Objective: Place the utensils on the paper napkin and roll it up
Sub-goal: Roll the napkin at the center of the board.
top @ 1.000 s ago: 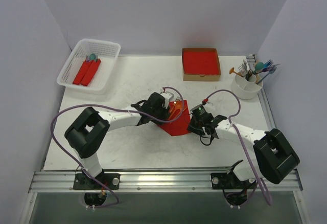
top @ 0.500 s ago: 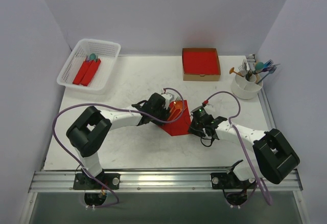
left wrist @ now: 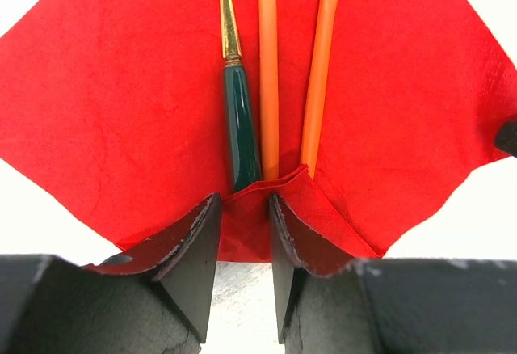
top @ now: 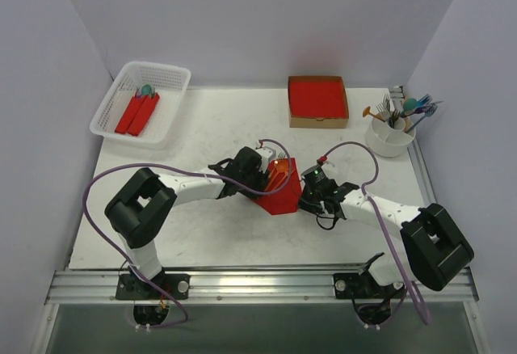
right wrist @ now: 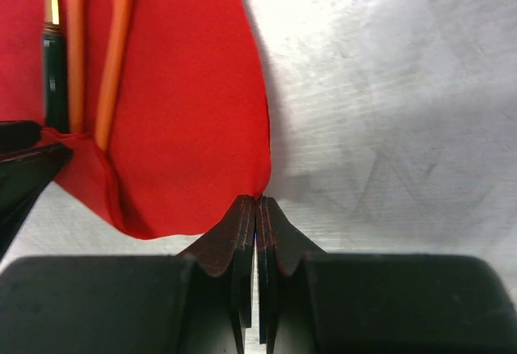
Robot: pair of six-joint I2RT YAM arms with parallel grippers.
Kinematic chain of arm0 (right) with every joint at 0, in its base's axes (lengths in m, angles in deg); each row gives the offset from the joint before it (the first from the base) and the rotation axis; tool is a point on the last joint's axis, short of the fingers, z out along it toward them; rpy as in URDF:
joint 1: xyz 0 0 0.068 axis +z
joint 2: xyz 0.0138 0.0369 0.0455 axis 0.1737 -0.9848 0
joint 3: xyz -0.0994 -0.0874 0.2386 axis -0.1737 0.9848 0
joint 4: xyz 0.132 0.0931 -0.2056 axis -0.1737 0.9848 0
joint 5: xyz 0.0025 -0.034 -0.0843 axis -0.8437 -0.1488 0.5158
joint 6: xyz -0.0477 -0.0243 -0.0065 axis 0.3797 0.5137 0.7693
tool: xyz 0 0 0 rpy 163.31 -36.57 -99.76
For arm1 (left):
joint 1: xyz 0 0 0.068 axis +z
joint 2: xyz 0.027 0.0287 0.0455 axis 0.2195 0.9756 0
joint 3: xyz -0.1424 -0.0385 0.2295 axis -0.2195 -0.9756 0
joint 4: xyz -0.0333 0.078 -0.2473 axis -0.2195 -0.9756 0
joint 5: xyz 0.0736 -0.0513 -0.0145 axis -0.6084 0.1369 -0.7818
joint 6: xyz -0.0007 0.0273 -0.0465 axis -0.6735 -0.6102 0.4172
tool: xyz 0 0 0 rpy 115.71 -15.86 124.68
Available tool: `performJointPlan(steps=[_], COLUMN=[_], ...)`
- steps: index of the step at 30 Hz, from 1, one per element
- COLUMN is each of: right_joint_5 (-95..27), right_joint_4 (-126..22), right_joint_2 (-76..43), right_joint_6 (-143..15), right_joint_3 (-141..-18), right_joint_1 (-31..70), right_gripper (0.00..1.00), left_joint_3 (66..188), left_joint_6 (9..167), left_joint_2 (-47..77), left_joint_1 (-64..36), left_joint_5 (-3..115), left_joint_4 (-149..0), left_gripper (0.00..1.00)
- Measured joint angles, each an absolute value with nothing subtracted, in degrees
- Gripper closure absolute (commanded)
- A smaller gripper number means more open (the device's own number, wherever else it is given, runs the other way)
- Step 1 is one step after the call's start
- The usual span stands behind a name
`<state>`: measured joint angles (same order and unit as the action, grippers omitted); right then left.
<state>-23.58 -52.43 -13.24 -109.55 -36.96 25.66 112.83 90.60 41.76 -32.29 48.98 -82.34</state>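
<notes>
- Red paper napkin lies at the middle of the table, turned corner-on between the two claws.
- Three utensils lie side by side along it. One has a dark teal handle and a gold-coloured shaft; two orange ones lie just beside it.
- The napkin corner nearest the left arm is folded up over the handle ends.
- Left claw: its fingers stand part way apart, with their tips on that fold. The paper is pressed down under their tips, not gripped between them.
- Right claw: its jaws are almost closed at a neighbouring corner of the napkin. The tip of the paper meets the fingertips; whether it is caught there cannot be told.
- At the far left a white basket holds red rolls.
- At the far edge a cardboard box holds a thick red stack.
- To its right a white cup holds more forks and spoons.
</notes>
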Motion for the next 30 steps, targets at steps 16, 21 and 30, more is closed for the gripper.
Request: performJointPlan(steps=[16,21,30], right_joint_5=[-27.31,-28.08,-28.10], right_joint_4=[-55.80,-56.58,-56.61], right_joint_2=[-12.54,-12.54,-12.76], right_joint_6=[-105.31,-104.58,-103.64], right_joint_3=[-45.06,-45.33,-45.31], right_joint_1=[25.66,25.66,25.51], right_gripper=[1.00,1.00,1.00], left_joint_3=[112.81,112.75,111.28], left_joint_6=[90.12,90.15,90.15], left_joint_2=[41.76,41.76,41.71], left_joint_1=[-32.29,-32.29,-32.29], left_joint_5=[49.85,49.85,49.90], left_joint_4=[-81.40,-80.70,-79.31], left_gripper=[0.61,0.59,0.53])
